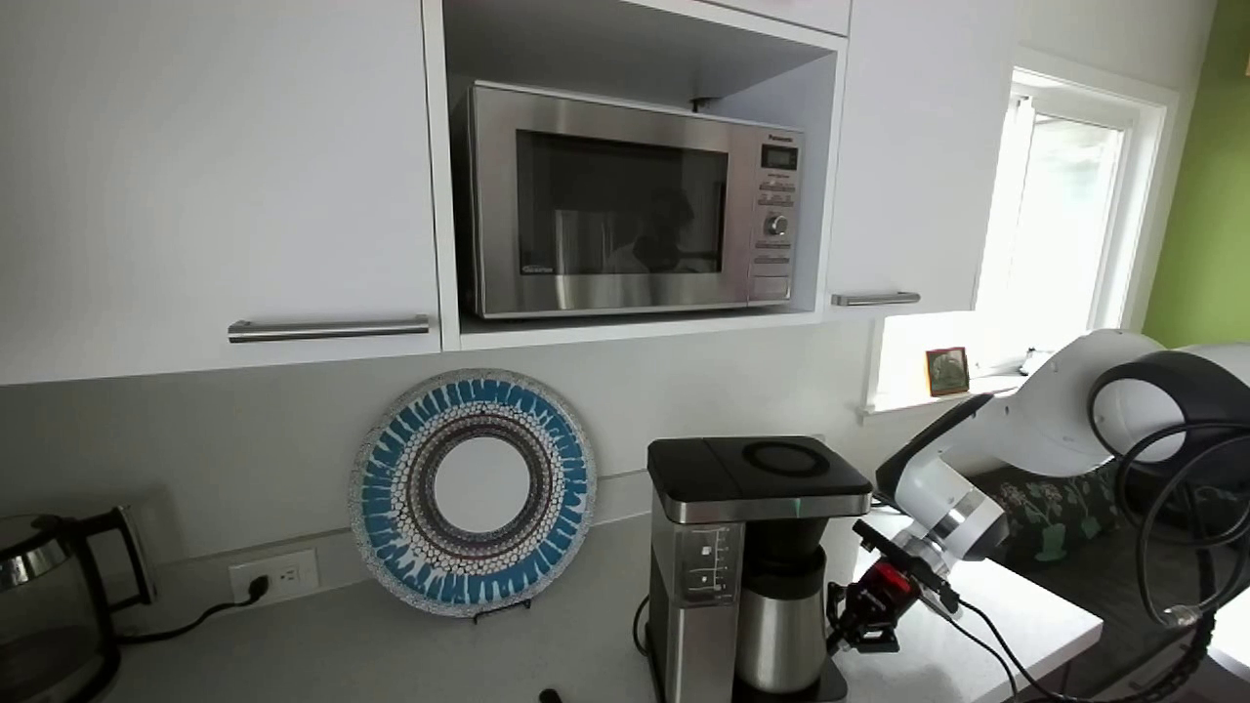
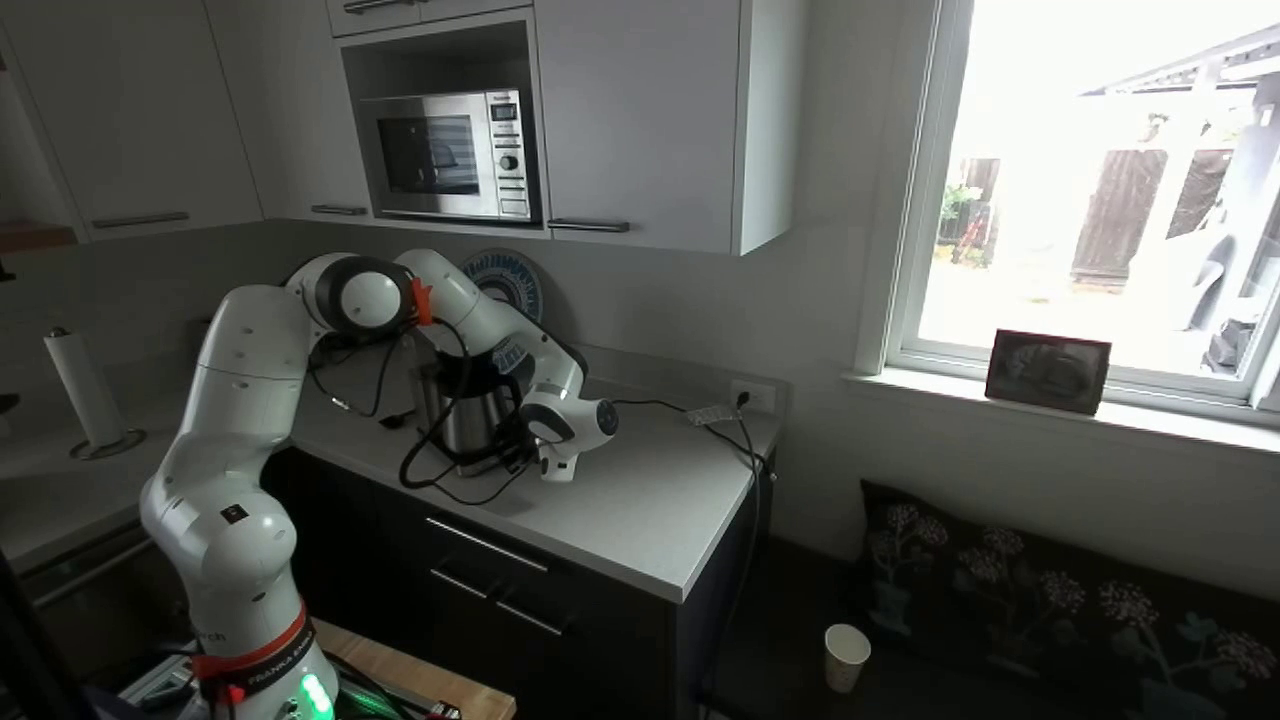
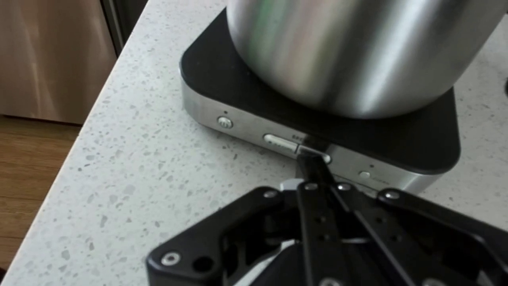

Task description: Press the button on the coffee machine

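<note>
Coffee machine on speckled kitchen counter

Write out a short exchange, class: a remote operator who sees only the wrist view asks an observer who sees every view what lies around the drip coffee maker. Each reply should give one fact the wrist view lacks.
Operator: I see the closed hand at the oblong button, below the steel carafe. What is over the carafe?
Observer: In an exterior view, the flat black top of the drip coffee maker juts out over it.
Operator: And higher up?
Observer: In both exterior views, a Panasonic microwave sits in an open cabinet niche, higher than the coffee maker.
</note>
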`<act>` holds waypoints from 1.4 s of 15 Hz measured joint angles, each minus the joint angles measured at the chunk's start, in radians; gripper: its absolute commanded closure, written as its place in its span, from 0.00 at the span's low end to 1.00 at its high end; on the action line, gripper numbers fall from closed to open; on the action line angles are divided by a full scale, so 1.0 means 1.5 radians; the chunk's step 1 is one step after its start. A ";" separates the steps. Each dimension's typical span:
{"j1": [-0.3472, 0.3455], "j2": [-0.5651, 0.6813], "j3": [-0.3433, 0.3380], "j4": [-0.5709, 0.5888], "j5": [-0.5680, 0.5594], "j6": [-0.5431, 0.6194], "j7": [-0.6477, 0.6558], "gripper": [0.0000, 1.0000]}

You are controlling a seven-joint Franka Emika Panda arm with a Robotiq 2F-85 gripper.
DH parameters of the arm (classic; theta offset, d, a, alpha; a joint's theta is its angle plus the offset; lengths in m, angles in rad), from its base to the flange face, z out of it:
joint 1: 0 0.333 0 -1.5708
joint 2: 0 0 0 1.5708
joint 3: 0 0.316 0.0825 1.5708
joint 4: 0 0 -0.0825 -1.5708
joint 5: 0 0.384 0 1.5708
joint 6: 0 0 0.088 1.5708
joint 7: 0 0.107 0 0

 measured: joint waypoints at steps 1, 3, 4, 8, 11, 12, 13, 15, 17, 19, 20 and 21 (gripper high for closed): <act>0.000 0.000 0.000 0.000 0.000 0.000 0.000 1.00; 0.000 0.000 0.000 0.000 0.000 0.000 0.000 1.00; 0.000 0.000 0.000 0.000 0.000 0.000 0.000 1.00; 0.000 0.000 0.000 0.000 0.000 0.000 0.000 1.00; 0.000 0.000 0.000 0.001 -0.002 0.000 -0.003 1.00; 0.000 0.000 0.000 0.002 -0.004 0.000 -0.005 1.00; 0.000 0.000 0.000 0.003 -0.006 0.000 -0.007 1.00; 0.001 -0.001 0.000 0.005 -0.011 0.001 -0.013 1.00; 0.002 -0.001 0.000 0.010 -0.019 0.001 -0.016 1.00; 0.003 -0.002 -0.001 0.016 -0.036 0.001 -0.018 1.00; 0.003 -0.003 -0.001 0.019 -0.046 0.001 -0.018 1.00; 0.003 -0.004 -0.002 0.021 -0.059 0.001 -0.019 0.74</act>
